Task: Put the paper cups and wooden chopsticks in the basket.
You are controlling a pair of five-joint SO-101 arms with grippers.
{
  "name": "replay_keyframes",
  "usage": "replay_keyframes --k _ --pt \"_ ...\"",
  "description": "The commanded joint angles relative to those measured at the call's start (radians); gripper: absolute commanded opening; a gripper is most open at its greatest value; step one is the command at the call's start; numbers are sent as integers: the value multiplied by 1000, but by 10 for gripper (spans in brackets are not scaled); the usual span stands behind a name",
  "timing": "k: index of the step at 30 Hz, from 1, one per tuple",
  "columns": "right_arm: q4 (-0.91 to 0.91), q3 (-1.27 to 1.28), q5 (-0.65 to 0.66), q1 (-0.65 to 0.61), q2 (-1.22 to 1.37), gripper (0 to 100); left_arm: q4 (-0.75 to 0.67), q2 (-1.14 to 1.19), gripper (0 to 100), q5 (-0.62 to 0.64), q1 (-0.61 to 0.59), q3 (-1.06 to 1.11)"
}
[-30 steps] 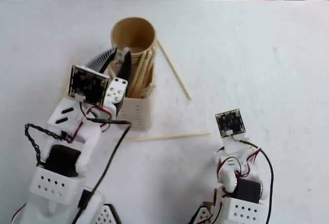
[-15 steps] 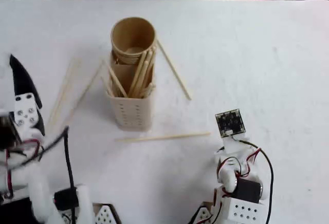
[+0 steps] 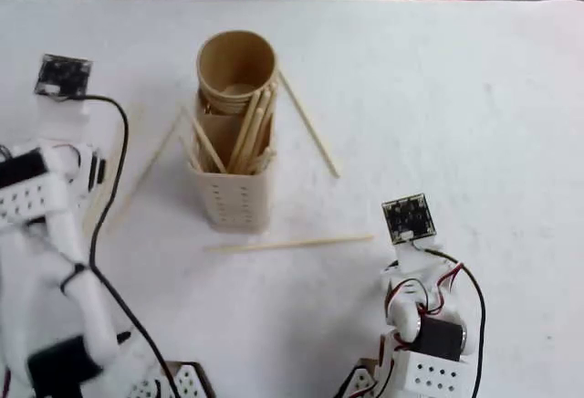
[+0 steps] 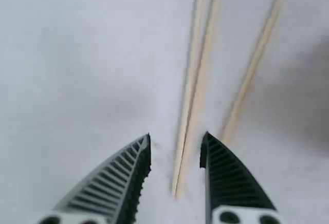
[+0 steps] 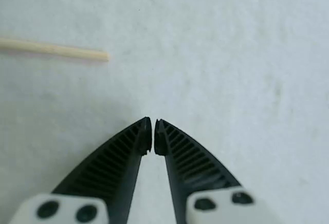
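While the basket mid-worktop holds the paper cups and several chopsticks, the left end effector hangs spread over a loose pair at left. It likely needs lowering and pinching next. The right end effector rests pressed together.

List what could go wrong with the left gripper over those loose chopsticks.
The left gripper is open over only the ends of two chopsticks lying side by side; closing there may catch just one or let both pivot.
A third chopstick lies close beside them and might get knocked away.
The basket already holds a paper cup and leaning sticks, so adding more may dislodge some.
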Motion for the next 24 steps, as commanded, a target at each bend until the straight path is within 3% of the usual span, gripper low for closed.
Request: replay_keyframes --k 1,14,24 --pt "1 9 9 10 -7 24 8 183 172 -52 -4 -150" --pt "1 9 9 10 -7 24 8 654 207 -170 -8 -508" --pt "1 9 9 10 -7 24 8 860 203 -247 -7 -644"
